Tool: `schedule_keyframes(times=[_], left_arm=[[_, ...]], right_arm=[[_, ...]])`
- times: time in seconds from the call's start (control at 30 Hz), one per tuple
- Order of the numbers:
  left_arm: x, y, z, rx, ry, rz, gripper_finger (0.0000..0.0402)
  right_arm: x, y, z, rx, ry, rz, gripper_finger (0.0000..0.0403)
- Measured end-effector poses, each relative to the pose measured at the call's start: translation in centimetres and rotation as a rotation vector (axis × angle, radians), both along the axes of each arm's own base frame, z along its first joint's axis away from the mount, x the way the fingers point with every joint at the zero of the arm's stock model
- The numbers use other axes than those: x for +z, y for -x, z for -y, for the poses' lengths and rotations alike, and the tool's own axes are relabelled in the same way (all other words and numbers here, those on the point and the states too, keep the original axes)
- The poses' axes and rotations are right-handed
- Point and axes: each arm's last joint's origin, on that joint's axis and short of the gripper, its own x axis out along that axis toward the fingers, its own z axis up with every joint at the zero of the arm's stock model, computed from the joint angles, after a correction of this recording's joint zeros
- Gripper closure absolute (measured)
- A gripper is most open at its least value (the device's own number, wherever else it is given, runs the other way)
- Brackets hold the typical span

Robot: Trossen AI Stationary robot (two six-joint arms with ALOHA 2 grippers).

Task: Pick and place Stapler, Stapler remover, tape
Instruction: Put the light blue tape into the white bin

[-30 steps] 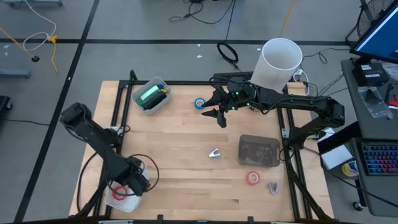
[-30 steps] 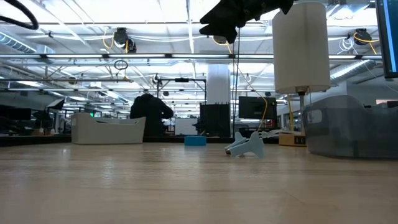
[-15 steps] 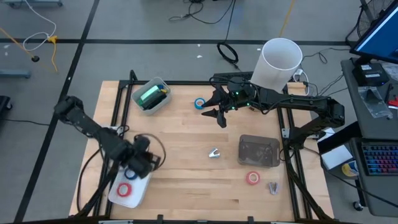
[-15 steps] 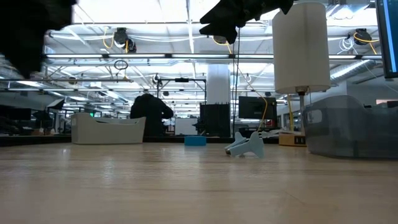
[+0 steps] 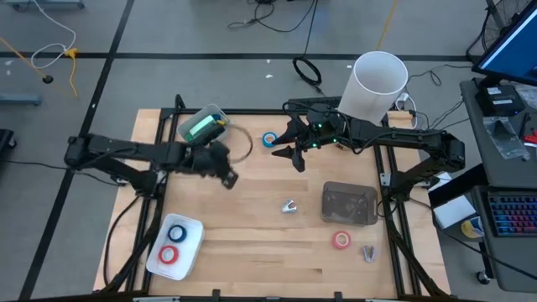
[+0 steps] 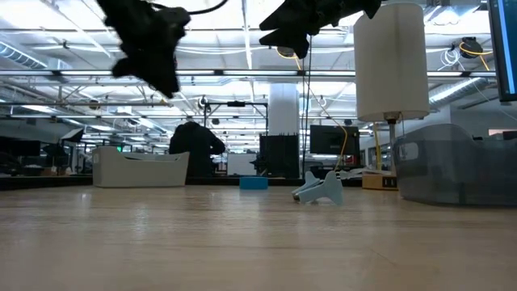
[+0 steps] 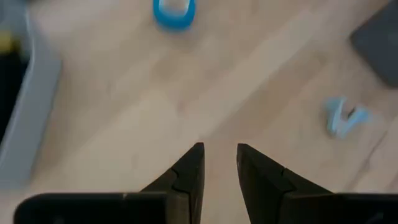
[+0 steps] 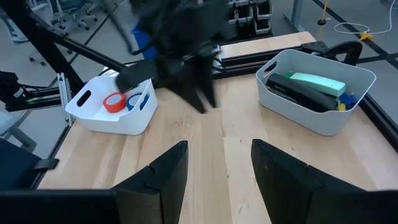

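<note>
Overhead, the left gripper (image 5: 228, 177) hangs above the desk (image 5: 252, 252) near the grey bin (image 5: 204, 127), its fingers (image 7: 189, 168) narrowly parted and empty. The right gripper (image 5: 295, 156) waits beside a blue tape roll (image 5: 269, 139), fingers (image 8: 166, 163) partly open, holding nothing. One red roll (image 5: 169, 255) and one blue roll (image 5: 176, 234) lie in the white tray (image 5: 191, 246). Another red roll (image 5: 341, 240) lies below the dark box (image 5: 349, 204). A small pale clip-shaped piece (image 5: 289, 205) lies in the middle of the desk. At desk height the left arm shows only as a blurred dark shape.
</note>
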Motion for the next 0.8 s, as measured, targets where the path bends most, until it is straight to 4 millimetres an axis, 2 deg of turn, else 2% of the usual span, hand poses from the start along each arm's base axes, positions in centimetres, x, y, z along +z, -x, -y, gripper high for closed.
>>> schedule_keyframes(times=[0.2,0.3,0.4,0.57,0.8], left_arm=[[1.0,-1.4,-5.6,-0.100,-0.182,0.112,0.0309],[0.9,-2.0,-8.3,-0.135,-0.258,0.139,0.0309],[0.1,-2.9,-10.8,-0.180,-0.293,0.171,0.0309],[-2.4,-4.5,-13.9,-0.238,-0.264,0.166,0.0309],[-4.3,-8.8,-17.3,-0.285,-0.246,0.104,0.0309]], right_arm=[[0.0,0.0,0.0,-0.008,-0.019,-0.002,0.0234],[0.0,0.0,0.0,-0.019,-0.032,-0.004,0.0234],[-0.1,0.0,0.1,-0.060,-0.020,-0.012,0.0234],[-0.2,0.1,0.3,-0.131,-0.028,-0.031,0.0234],[-0.7,0.3,0.6,-0.253,-0.019,-0.087,0.0234]])
